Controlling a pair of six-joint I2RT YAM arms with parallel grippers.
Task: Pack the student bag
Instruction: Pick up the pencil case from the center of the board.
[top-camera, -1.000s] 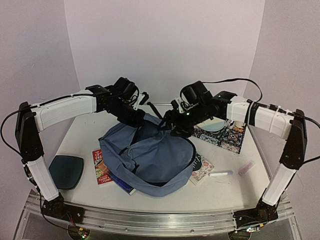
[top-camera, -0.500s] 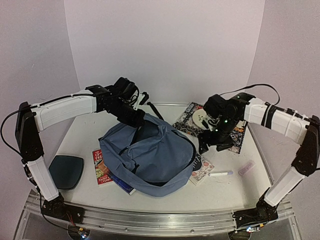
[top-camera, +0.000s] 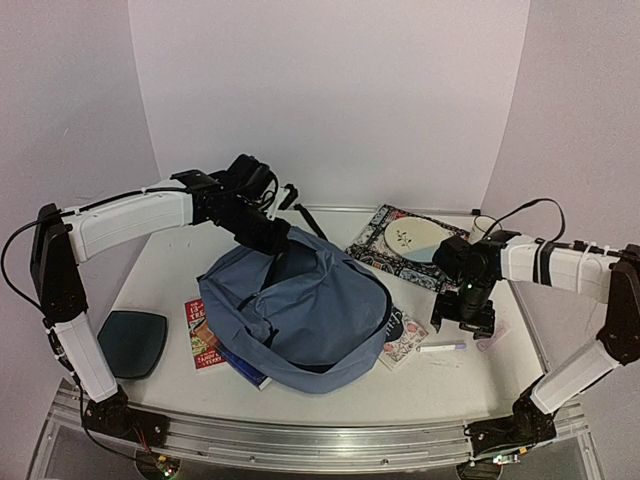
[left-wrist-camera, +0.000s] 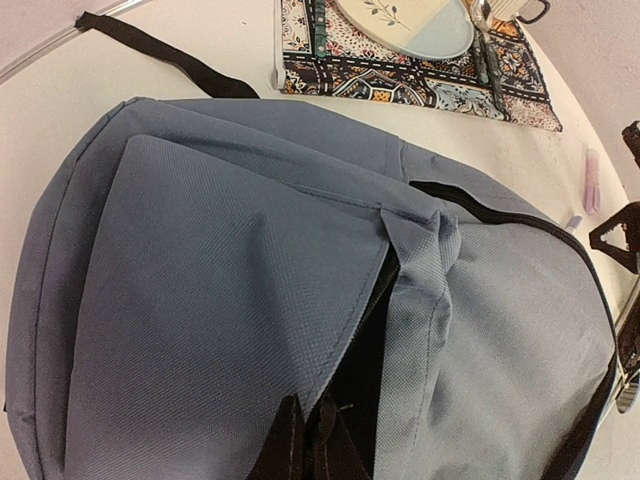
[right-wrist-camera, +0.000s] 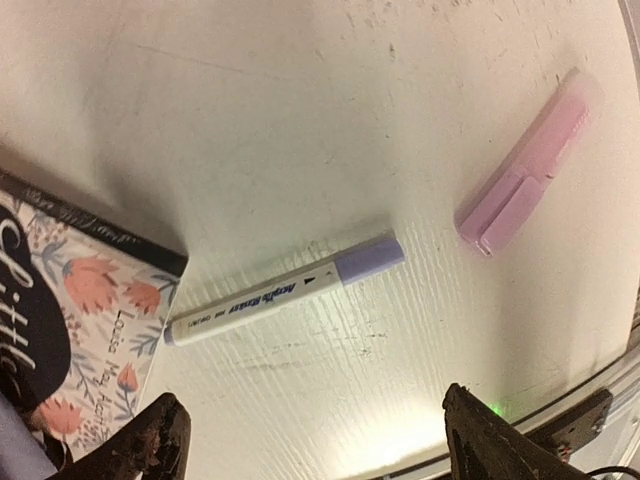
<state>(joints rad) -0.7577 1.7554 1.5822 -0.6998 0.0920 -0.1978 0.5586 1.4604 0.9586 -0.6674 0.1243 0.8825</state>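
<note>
The slate-blue student bag (top-camera: 310, 315) lies in the middle of the table, with its zipper opening (left-wrist-camera: 372, 335) showing dark lining. My left gripper (top-camera: 272, 233) is shut on the edge of the bag's flap (left-wrist-camera: 310, 440) and holds it up at the back. My right gripper (top-camera: 462, 318) is open and empty, pointing down over the table to the right of the bag. A white marker with a lilac cap (right-wrist-camera: 285, 290) lies on the table just beyond its open fingers (right-wrist-camera: 315, 435). The marker also shows in the top view (top-camera: 441, 347).
A pink highlighter lies right of the marker. A floral book (top-camera: 403, 335) pokes out from under the bag's right side and a red book (top-camera: 203, 333) from its left. A teal pad (top-camera: 133, 342) lies front left. A patterned mat (top-camera: 455, 275) with a plate (top-camera: 417, 237) lies at the back right.
My right arm has swung from the bag's opening out to the right and down over the marker. My left gripper has kept its hold on the flap.
</note>
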